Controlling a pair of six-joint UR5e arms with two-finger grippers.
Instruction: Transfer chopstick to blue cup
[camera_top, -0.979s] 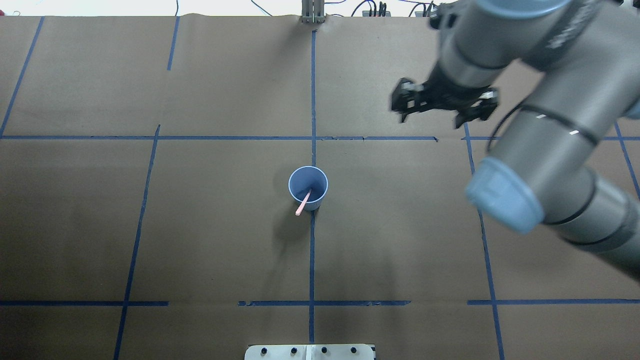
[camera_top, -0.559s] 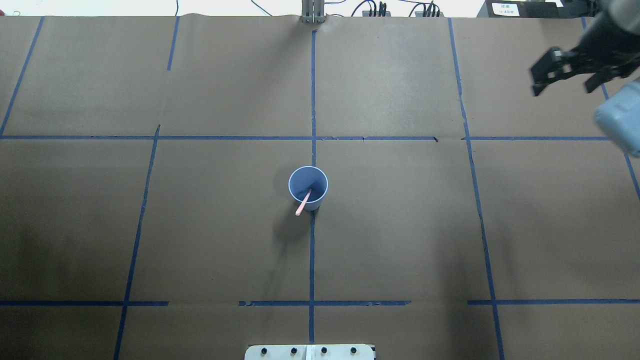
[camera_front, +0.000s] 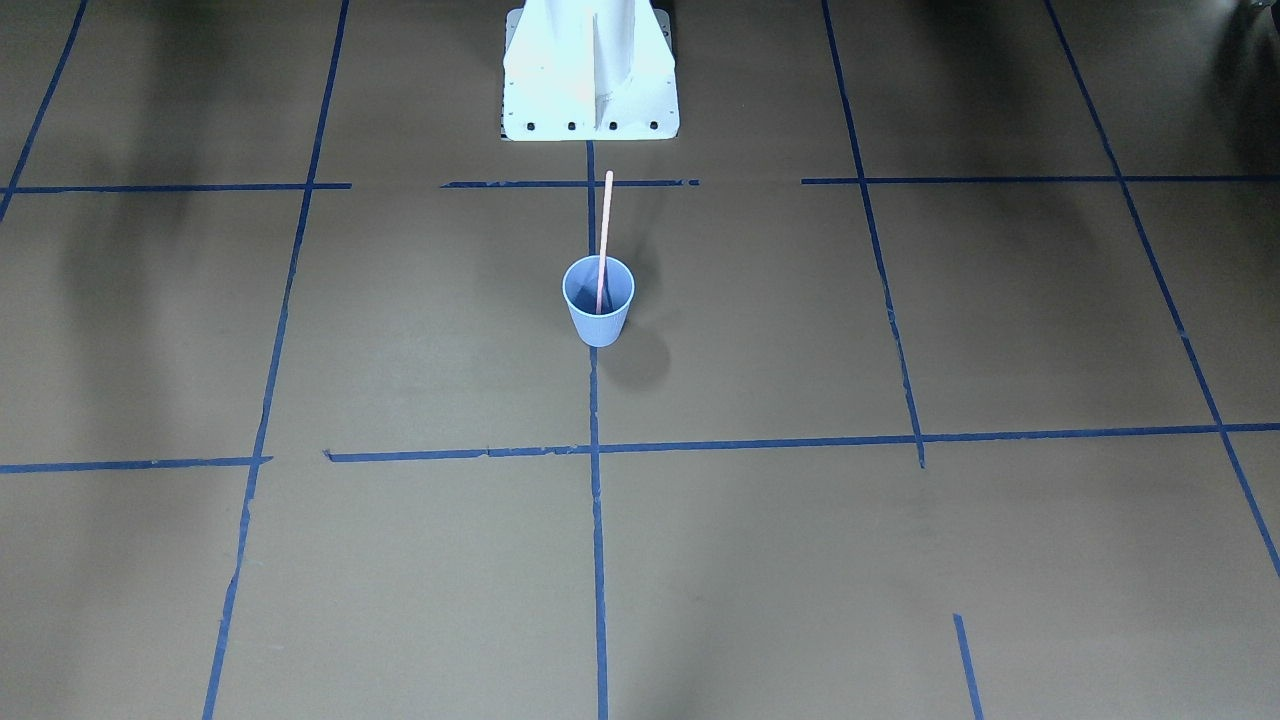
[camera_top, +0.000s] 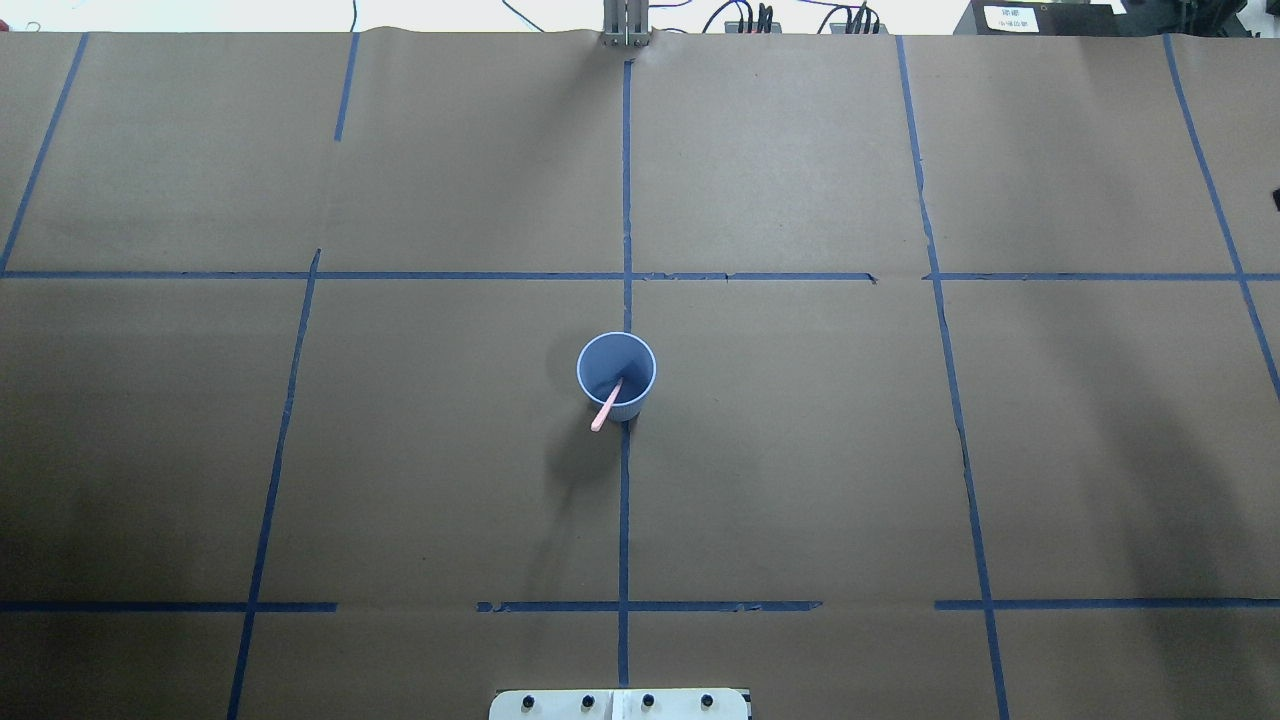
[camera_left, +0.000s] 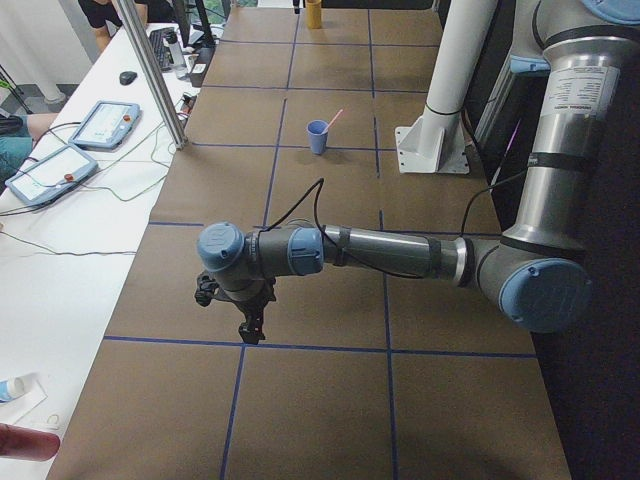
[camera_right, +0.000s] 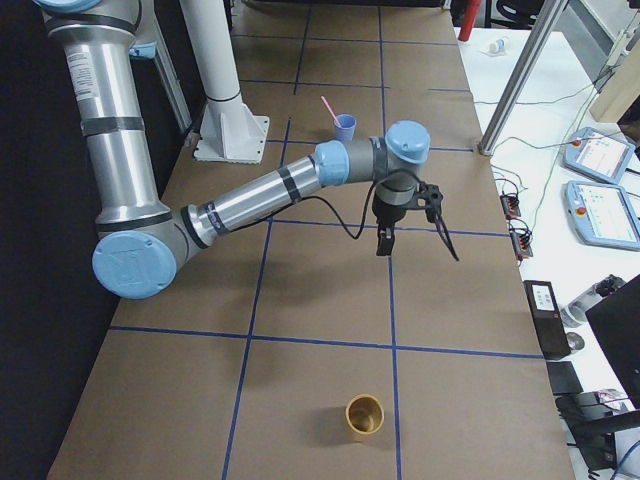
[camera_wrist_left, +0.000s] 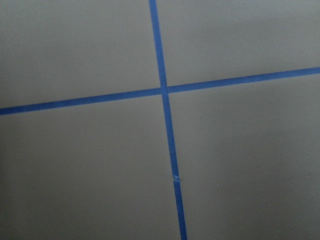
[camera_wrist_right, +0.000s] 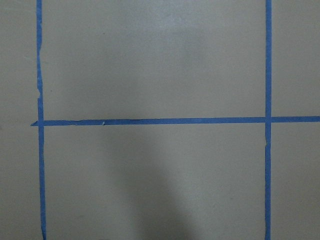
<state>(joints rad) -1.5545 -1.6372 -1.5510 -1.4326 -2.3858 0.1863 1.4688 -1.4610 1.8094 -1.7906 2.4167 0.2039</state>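
Note:
The blue cup (camera_top: 628, 352) stands upright at the table's middle; it also shows in the front view (camera_front: 598, 322). The pink chopstick (camera_top: 604, 410) stands in it and leans over the rim toward the robot's base, its top in the front view (camera_front: 606, 215). My left gripper (camera_left: 245, 315) shows only in the exterior left view, far from the cup; it is open. My right gripper (camera_right: 410, 235) shows only in the exterior right view, above the table beside the cup's square; it is open. The wrist views show only paper and tape.
A yellow cup (camera_right: 364, 414) stands near the table's right end. The white robot base (camera_front: 590, 70) is on the near side of the blue cup. A metal post (camera_left: 150, 70) and side tables with pendants (camera_right: 598, 205) line the far edge.
My right arm and gripper have swung right and out of the overhead view. The cup and the chopstick have not moved.

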